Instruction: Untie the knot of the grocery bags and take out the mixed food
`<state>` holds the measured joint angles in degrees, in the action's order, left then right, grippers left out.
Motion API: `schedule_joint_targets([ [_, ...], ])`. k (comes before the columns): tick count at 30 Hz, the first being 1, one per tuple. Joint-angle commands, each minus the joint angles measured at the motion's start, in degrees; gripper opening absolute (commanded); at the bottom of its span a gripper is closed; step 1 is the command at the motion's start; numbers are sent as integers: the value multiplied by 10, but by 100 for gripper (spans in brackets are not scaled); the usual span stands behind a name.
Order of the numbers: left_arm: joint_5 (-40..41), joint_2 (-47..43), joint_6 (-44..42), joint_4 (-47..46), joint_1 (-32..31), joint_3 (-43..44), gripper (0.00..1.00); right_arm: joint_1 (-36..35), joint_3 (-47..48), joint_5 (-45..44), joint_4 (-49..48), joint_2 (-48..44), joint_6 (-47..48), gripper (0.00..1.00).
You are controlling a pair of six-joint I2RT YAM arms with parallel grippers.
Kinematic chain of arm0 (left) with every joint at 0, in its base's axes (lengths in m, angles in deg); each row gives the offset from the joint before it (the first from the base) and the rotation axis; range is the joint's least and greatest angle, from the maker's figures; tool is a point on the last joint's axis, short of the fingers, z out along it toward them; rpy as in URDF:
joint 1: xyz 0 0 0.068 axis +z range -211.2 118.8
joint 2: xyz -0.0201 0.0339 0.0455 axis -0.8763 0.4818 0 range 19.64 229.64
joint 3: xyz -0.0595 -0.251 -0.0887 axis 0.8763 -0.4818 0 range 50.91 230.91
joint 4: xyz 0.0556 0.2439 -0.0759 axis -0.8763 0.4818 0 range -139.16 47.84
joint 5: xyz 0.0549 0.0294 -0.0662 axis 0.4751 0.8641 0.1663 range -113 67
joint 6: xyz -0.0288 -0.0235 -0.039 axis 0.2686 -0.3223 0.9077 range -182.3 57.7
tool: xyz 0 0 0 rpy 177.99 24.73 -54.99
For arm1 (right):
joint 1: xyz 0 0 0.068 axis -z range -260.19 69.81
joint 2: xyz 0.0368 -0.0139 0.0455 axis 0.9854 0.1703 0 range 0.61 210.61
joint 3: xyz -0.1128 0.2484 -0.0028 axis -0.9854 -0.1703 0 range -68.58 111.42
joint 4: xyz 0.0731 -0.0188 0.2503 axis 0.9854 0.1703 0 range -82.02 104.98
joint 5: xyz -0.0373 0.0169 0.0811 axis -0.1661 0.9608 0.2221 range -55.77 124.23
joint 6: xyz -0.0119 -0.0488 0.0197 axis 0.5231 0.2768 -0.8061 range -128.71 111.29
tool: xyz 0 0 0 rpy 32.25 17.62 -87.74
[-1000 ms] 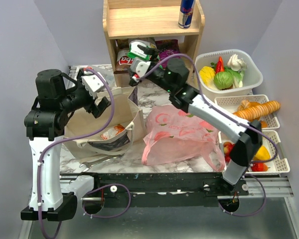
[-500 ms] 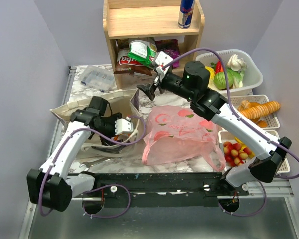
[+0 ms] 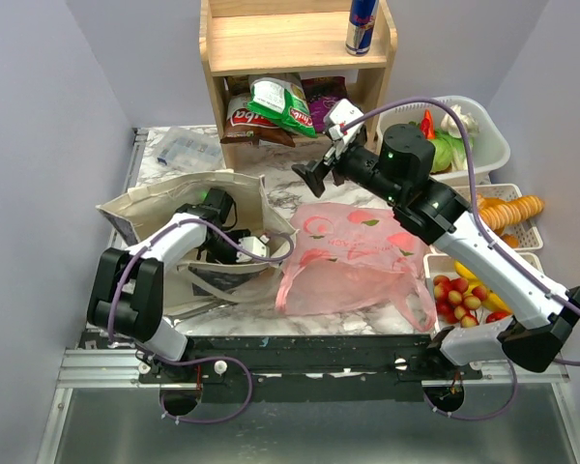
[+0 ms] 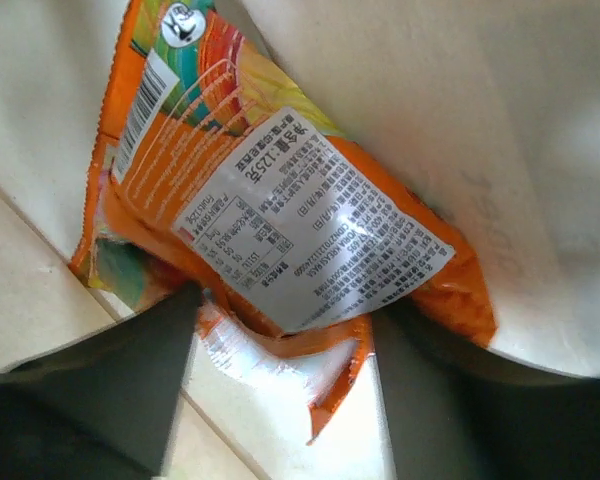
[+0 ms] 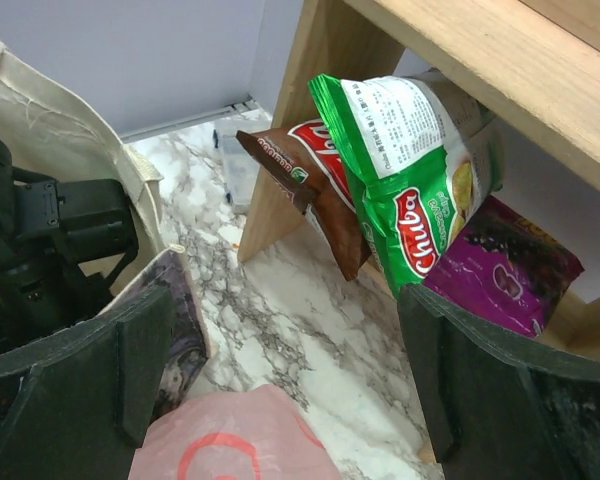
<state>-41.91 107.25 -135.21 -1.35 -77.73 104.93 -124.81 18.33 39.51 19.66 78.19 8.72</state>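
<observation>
**A:** Item one, the shelf (image 3: 290, 43)?

**B:** Pale natural wood, plain. On its top board: drink can (image 3: 362, 24), blue and silver with red. Under its lower board: snack bag (image 3: 282, 101), green and white with a red logo lettered in white; chip bag (image 3: 244, 118), brown and red; purple packet (image 3: 321, 94), with dark print.

**A:** In front of the shelf?

**B:** Table (image 3: 290, 184), white marble with grey veins. Pink bag (image 3: 343, 256), translucent pink with red print. Front-left of the shelf: canvas tote (image 3: 174, 198), beige with dark printed panels; orange packet (image 4: 280, 210), with rainbow stripes and a white label in black text.

**A:** Right of the shelf?

**B:** Basket (image 3: 488, 145), white lattice. Green round cabbage (image 3: 449, 153). Red pepper (image 3: 426, 124). Garlic bulb, off-white.
</observation>
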Motion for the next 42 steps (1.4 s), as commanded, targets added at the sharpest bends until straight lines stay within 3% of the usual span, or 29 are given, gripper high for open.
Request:
schedule_joint_targets([
  [1, 61, 5, -18, -31, -3, -21, 46, 1, -19, -26, 19, -10, -1, 100],
  [5, -6, -89, -13, 34, 1, -23, 8, 1, -22, -19, 27, -13, -6, 100],
  [7, -38, -140, -3, 74, 3, -11, 0, 1, -16, -9, 35, -10, -13, 99],
  [13, -99, -242, 22, 169, 21, 75, 0, 2, 13, 23, 57, 10, -49, 99],
  [21, -216, -248, 84, 292, 70, 303, 0, 2, 52, 93, 83, 22, -64, 98],
  [26, -323, -229, 191, 298, 113, 455, 0, 2, 72, 146, 105, 23, -87, 98],
  [30, -376, -235, 293, 230, 113, 490, 0, 2, 67, 208, 110, 13, -79, 98],
  [35, -458, -249, 413, 117, 106, 470, 0, -1, 39, 289, 92, -14, -2, 98],
  [42, -468, -185, 340, 288, -12, 539, 0, -8, -20, 292, 105, -70, 254, 100],
])
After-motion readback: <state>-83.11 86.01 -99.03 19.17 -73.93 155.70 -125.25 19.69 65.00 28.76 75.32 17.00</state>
